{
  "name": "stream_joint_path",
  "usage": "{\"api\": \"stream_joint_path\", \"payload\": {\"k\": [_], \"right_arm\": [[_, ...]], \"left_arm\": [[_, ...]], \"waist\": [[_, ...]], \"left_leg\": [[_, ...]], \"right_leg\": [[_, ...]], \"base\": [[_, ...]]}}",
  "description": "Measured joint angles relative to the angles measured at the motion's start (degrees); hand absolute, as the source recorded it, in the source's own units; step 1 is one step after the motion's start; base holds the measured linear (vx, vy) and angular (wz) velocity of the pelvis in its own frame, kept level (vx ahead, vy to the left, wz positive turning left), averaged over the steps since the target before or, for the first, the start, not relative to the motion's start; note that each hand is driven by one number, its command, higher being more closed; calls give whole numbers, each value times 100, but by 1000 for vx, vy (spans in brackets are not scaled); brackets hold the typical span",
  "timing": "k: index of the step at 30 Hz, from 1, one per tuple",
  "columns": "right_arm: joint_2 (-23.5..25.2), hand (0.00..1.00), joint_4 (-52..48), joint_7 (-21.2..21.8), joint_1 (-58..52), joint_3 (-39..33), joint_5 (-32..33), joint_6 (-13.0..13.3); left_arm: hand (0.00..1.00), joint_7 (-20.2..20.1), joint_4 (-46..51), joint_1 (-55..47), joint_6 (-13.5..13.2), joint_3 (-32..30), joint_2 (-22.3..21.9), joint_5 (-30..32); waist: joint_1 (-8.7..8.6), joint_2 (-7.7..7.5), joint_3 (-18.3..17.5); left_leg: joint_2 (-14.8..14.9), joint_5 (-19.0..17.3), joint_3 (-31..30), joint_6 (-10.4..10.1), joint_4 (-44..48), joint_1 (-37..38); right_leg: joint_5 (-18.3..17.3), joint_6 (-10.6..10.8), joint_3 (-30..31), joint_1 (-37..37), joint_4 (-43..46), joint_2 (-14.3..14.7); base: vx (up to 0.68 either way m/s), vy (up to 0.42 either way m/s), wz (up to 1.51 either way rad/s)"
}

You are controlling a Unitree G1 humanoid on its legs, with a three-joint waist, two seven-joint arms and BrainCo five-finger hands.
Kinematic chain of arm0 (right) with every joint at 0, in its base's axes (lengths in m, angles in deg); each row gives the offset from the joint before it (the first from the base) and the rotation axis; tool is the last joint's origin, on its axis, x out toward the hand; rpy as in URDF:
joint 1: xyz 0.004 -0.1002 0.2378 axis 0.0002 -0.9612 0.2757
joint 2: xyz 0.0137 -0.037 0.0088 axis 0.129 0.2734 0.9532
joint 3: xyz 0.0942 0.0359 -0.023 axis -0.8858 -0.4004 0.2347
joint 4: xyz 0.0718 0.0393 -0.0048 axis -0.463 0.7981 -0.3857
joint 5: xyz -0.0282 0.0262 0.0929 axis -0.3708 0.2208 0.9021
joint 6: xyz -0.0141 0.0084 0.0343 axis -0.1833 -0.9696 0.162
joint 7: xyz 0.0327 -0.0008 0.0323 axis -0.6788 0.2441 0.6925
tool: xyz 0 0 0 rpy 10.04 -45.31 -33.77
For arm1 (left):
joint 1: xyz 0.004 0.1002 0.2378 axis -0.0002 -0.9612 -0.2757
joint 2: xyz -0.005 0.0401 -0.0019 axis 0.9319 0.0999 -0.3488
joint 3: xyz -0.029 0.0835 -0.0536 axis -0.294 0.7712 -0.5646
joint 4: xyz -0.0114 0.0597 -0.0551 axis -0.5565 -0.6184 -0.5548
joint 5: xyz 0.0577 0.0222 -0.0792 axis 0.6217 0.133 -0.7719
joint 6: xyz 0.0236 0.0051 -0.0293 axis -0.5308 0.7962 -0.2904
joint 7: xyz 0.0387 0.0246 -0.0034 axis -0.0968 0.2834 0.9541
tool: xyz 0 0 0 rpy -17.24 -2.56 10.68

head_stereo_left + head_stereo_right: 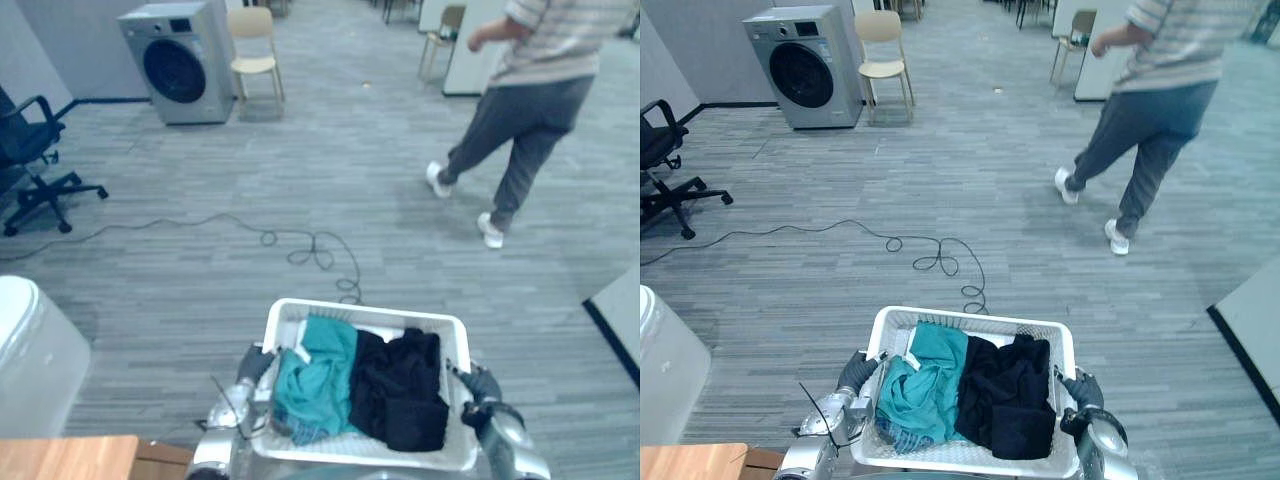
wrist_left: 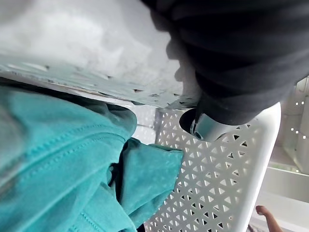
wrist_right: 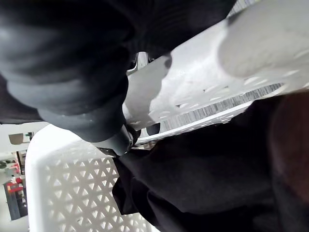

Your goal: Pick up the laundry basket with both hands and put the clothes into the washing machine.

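Open office (swivel chair [image 1: 35, 165], beige chair [image 1: 255, 50])

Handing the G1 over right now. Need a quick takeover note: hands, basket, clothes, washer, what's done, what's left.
Left hand: curled on the left rim of the laundry basket. Right hand: curled on the right rim.
The basket is held in front of the robot, with a teal garment and a black garment inside.
Washing machine: far ahead to the left, door shut.
Done: basket gripped with both hands.
Left: carry it to the machine, open the door, load both garments.
Watch: a cable lies on the floor on the way; a person is walking ahead to the right.
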Motion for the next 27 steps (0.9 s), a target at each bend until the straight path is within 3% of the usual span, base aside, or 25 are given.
{"api": "stream_joint_path", "payload": {"k": [1,2,3,4,6,7,8,9,10,11,12,13,14,15,17,19,21,22,23,24,25,26,27], "right_arm": [[28,100,1,1,57,26,4,5],[54,100,1,2,110,48,11,3],[101,100,1,-5,87,100,11,6],[79,100,1,-31,48,112,21,16],[-44,100,3,-30,115,130,17,58],[-27,100,73,-43,199,130,-21,58],[9,100,103,-50,233,137,-40,56],[92,100,115,-51,228,139,-79,70],[114,100,132,-51,193,129,-88,76],[198,100,221,-45,223,138,-99,81],[256,100,344,-27,194,84,-102,83],[280,100,344,-17,152,-27,-115,83],[336,100,335,-3,42,-15,-155,90],[287,100,79,0,15,-19,-264,138],[289,100,-104,16,27,-33,-284,140],[445,100,-455,17,-80,-137,-296,212],[561,100,-861,11,-253,-286,-307,244],[615,100,-870,1,-242,-367,-303,246],[646,100,-900,-12,-256,-408,-303,226],[622,100,-980,-48,-362,-388,-307,189],[617,100,-990,-78,-420,-364,-307,188],[598,100,-1079,-100,-410,-302,-326,176],[541,100,-1135,-99,-426,-293,-325,154]], "left_arm": [[100,4,51,6,-12,-57,12,-4],[100,28,44,1,-36,-137,59,-40],[100,36,30,4,-35,-152,54,-40],[100,61,35,-30,-37,-151,3,-36],[100,88,78,-29,-47,-142,-56,-36],[100,133,75,-30,-44,-159,-67,-37],[100,158,83,-36,-46,-171,-45,-37],[100,209,175,-118,-60,-172,-5,-37],[100,211,231,-180,-60,-197,42,-37],[100,226,209,-177,-14,-228,55,-35],[100,211,232,-193,35,-188,75,30],[100,212,256,-217,36,-156,122,49],[100,236,251,-263,78,-58,195,55],[100,261,318,-258,120,-49,174,73],[100,337,508,-237,98,-70,141,63],[100,331,705,-151,56,-67,156,86],[100,321,742,68,-2,-21,170,96],[100,313,733,184,9,-4,177,133],[100,312,731,197,15,10,181,143],[100,314,680,161,18,12,189,143],[100,316,658,115,26,6,181,144],[100,320,645,28,23,-23,109,141],[100,320,647,30,25,-73,53,140]], "waist": [[29,4,8],[-7,70,36],[-56,115,59],[-134,167,83],[-112,258,77],[-107,180,50],[-36,107,6],[59,-240,-97],[29,-409,-166],[-13,-503,-174],[-1,-545,-86],[-13,-576,8],[-177,-584,76],[-235,-465,147],[-243,-344,195],[-329,-250,276],[-440,-173,318],[-503,-221,308],[-524,-284,270],[-517,-297,246],[-517,-320,190],[-595,-261,144],[-617,-199,125]], "left_leg": [[-18,10,147,-15,-441,-79],[-45,42,380,-56,-1441,-121],[-73,128,458,-147,-2019,-90],[-230,424,441,-555,-3550,-8],[-272,604,98,-829,-4263,-77],[-315,1061,-8,-488,-4123,-125],[-400,1210,33,-326,-4038,-100],[-635,1290,191,-182,-3896,-85],[-777,1237,254,-110,-3807,-72],[-950,940,282,225,-3508,2],[-1085,548,287,282,-3318,337],[-1190,379,262,302,-3288,613],[-1340,114,186,424,-3218,1072],[-1411,-202,102,495,-3286,1643],[-1412,-353,24,473,-3554,2176],[-1418,-494,-214,444,-3894,2774],[-1379,-719,-471,280,-4105,3290],[-1340,-951,-570,238,-4103,3529],[-1336,-1071,-574,156,-4107,3655],[-1253,-1380,-603,-133,-4106,4041],[-1167,-1469,-644,-277,-4089,4226],[-944,-1555,-713,-431,-3485,4272],[-797,-1542,-773,-455,-2936,4129]], "right_leg": [[78,57,-55,8,-69,-61],[212,300,-186,120,-166,-106],[189,332,-204,242,-230,-99],[22,388,-216,471,-309,-99],[-290,462,-135,599,-285,0],[-617,472,-78,650,-88,-90],[-856,479,-15,575,166,-198],[-1301,605,141,389,722,-481],[-1478,745,177,284,1106,-578],[-1619,1074,180,-195,2526,-718],[-1176,1884,217,-643,4134,-775],[-707,2241,167,-882,4927,-851],[-223,2178,-96,-1281,6302,-1028],[-268,1743,-371,-1789,7176,-1134],[-465,1273,-687,-2298,7056,-1121],[-614,1091,-1020,-2779,6216,-1070],[-518,1069,-1181,-2950,3886,-1015],[-128,1077,-1104,-2912,2354,-1005],[84,1097,-984,-2880,1697,-983],[349,1159,-687,-2879,1077,-919],[428,1080,-653,-2872,1237,-877],[1018,776,-709,-2888,1834,-780],[1181,725,-803,-2847,2047,-763]], "base": [[281,51,-91],[232,32,-43],[392,77,-13],[371,83,6],[417,143,-13],[534,221,-28],[633,245,-52],[441,159,-54],[648,165,-43],[674,180,0],[799,232,14],[621,236,44],[623,220,52],[740,232,45],[610,146,18],[573,68,41],[768,-4,76],[734,-71,78],[752,-125,69],[634,-128,44],[832,-186,53],[886,-247,47],[1053,-326,60]]}}
